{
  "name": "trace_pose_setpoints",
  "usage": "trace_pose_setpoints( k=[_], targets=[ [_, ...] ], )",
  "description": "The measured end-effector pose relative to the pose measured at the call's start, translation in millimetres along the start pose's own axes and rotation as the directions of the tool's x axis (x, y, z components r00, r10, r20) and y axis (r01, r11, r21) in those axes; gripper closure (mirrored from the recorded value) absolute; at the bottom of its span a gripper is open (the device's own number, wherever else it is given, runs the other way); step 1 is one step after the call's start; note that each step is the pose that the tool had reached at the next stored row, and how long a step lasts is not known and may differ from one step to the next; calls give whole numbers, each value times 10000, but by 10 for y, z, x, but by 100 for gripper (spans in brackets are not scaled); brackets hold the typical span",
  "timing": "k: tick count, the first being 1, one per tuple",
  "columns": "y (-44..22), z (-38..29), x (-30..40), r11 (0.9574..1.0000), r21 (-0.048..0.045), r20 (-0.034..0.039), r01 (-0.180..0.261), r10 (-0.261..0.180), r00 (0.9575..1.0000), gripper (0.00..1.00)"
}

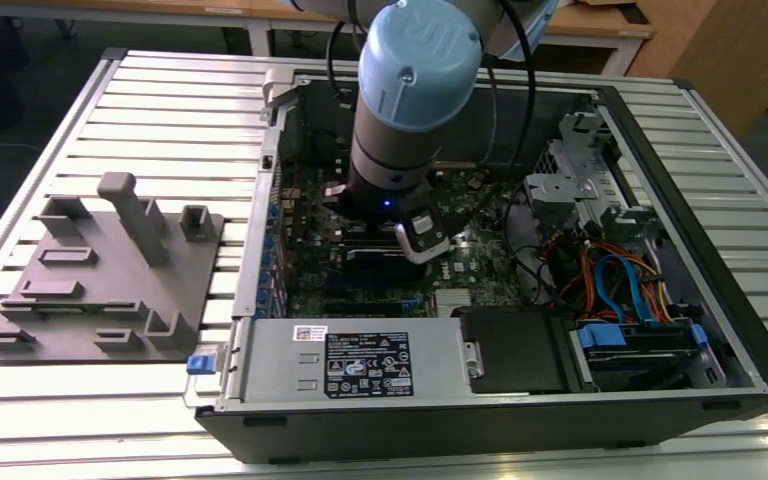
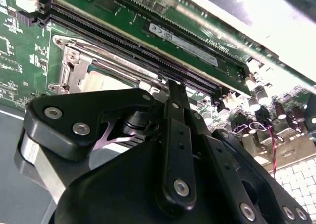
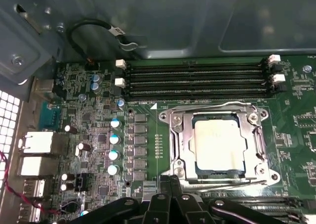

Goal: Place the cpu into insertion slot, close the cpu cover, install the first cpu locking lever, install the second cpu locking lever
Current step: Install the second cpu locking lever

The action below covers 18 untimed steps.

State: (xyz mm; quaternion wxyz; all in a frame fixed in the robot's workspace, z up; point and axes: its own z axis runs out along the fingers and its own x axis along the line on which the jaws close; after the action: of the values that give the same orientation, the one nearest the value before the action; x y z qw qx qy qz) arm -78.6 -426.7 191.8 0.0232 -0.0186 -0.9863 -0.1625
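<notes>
In the first wrist view the silvery-grey cpu (image 3: 217,142) lies flat in the insertion slot (image 3: 196,170) on the green motherboard. The cpu cover (image 3: 180,145) is folded down around it, with the chip showing through its window. One thin wire lever (image 3: 212,104) lies along the socket edge facing the memory slots. Another (image 3: 232,181) runs along the edge nearest my gripper. My gripper (image 3: 171,180) is at the socket's near corner with its fingers together and nothing seen between them. In the second wrist view the gripper (image 2: 171,85) reaches just past the cover (image 2: 69,70). My arm (image 1: 404,110) reaches down into the open computer case.
Long black memory slots (image 3: 197,78) run beside the socket and capacitors (image 3: 114,140) stand on its other side. The case wall (image 3: 148,16) rises behind the board. Coloured cables and a drive cage (image 1: 624,280) sit at the exterior view's right, a grey fixture plate (image 1: 104,270) at its left.
</notes>
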Motion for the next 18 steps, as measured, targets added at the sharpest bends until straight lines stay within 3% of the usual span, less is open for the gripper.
trace_pose_setpoints(
  k=[13,18],
  targets=[
    [39,57,48,10000,-48,0,2,-2,10000,90],
    [63,-9,58,10000,-45,-2,3,-3,10000,90]
  ],
)
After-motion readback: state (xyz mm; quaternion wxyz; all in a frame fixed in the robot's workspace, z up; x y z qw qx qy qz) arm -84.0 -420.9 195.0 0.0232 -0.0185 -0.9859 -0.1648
